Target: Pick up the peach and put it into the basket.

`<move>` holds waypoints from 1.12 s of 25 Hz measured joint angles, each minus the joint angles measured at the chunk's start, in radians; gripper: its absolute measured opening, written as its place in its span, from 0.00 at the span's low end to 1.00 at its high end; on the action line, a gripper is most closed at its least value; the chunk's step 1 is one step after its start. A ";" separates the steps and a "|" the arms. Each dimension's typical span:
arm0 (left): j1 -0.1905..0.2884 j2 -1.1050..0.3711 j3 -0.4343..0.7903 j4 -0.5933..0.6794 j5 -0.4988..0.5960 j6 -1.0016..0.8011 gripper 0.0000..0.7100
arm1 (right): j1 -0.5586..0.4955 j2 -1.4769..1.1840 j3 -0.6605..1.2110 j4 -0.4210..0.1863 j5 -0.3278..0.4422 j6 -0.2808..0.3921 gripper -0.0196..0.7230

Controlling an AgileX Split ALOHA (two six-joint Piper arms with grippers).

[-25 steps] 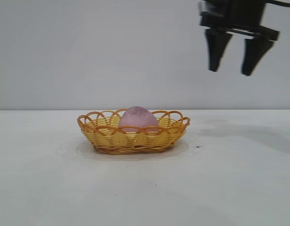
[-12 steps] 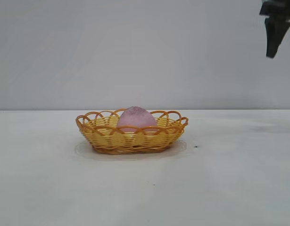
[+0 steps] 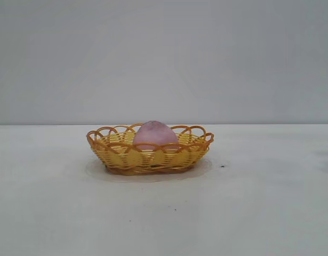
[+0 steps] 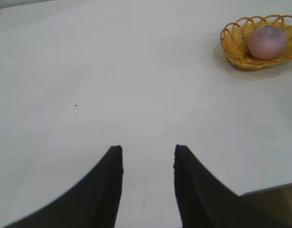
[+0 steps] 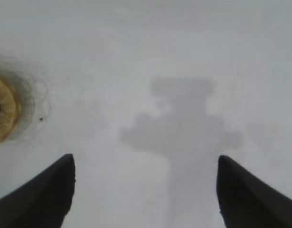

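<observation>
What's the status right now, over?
Both end effectors open, empty: left, right. Peach in basket. Nothing in the way.

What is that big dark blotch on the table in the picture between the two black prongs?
In the right wrist view it is a soft-edged shadow, apparently the arm's own, cast on the table between the open right gripper fingers; the basket at that view's edge is blurred. The exterior view is evenly lit, with only a faint shadow under the basket.

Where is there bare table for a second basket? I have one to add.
The table is bare on both sides of the basket and in front of it. Only the middle is taken, by the basket holding the peach.
</observation>
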 joint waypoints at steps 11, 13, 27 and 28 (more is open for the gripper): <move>0.000 0.000 0.000 0.000 0.000 0.000 0.38 | 0.000 -0.529 0.393 -0.035 0.012 0.037 0.74; 0.000 0.000 0.000 0.000 0.000 0.000 0.38 | 0.000 -0.631 0.476 -0.047 0.014 0.039 0.74; 0.000 0.000 0.000 0.000 0.000 0.000 0.38 | 0.000 -1.205 0.886 -0.066 -0.006 0.093 0.74; 0.000 0.000 0.000 0.000 0.000 0.000 0.38 | 0.000 -1.231 0.890 -0.076 -0.010 0.100 0.74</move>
